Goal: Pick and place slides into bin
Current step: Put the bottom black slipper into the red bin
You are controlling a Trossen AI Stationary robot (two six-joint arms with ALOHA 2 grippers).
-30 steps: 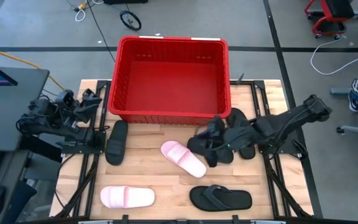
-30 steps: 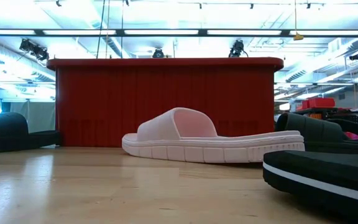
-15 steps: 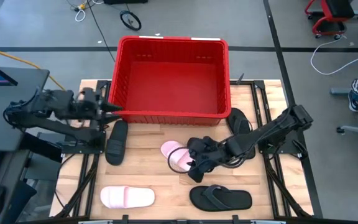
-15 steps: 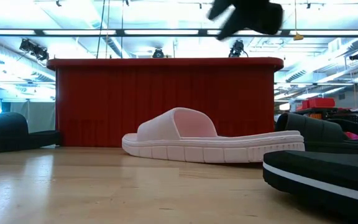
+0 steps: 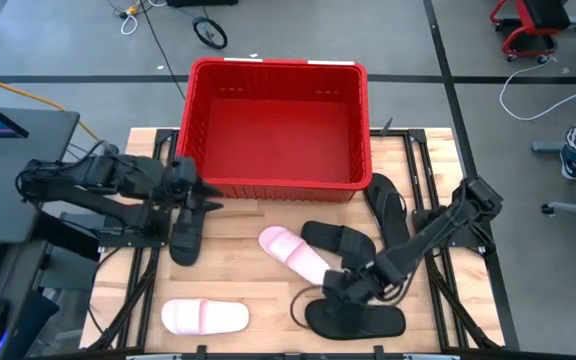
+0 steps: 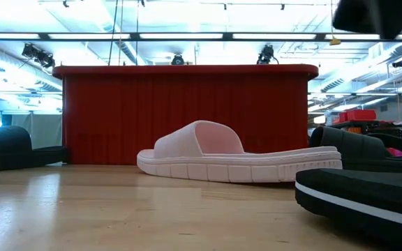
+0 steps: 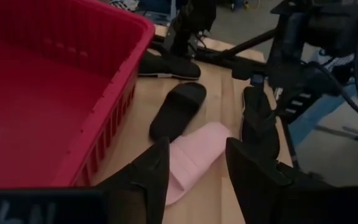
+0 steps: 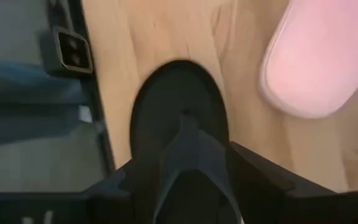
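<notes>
Slides lie scattered on the wooden surface [image 5: 238, 290] before the red bin [image 5: 276, 125]. Right arm stretches across the surface, its right pincer [image 5: 340, 293] part open well above the black flip-flop [image 5: 356, 319], fingers coming down toward its thong strap. Left arm reaches beside the bin, left pincer [image 5: 200, 200] part open above a black slide [image 5: 187, 230], holding nothing.

From my remote seat I see the wooden table [image 5: 238, 290] on grey floor. Past its far edge stands a small wheel [image 5: 210, 33]; a white cable [image 5: 533, 85] loops beyond the far right corner, near a red chair base [image 5: 528, 35].
</notes>
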